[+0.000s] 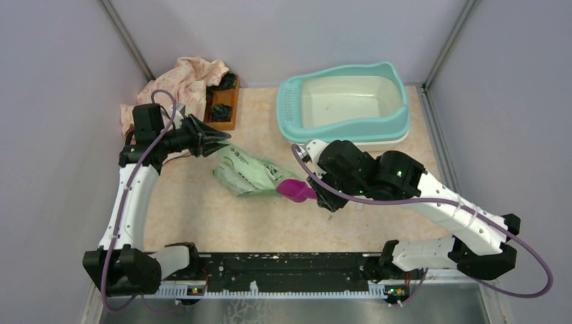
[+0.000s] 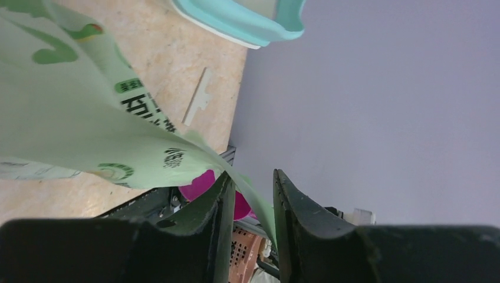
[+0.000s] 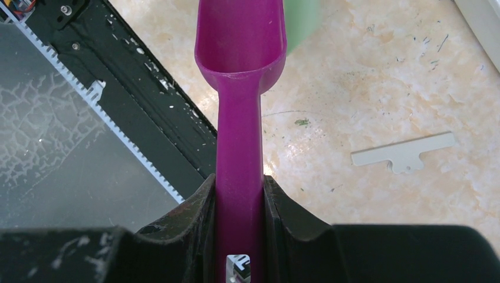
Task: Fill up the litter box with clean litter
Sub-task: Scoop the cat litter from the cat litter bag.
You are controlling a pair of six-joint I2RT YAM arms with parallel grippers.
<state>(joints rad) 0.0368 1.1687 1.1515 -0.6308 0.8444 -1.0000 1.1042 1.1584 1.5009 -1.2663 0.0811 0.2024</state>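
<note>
Pinching the handle of the purple scoop, the right hand is holding its bowl against the pale green bag at frame centre. The left hand is standing slightly spread, a fold of bag running between its fingers. The litter box is sitting on the surface at upper right, apart from both hands.
</note>
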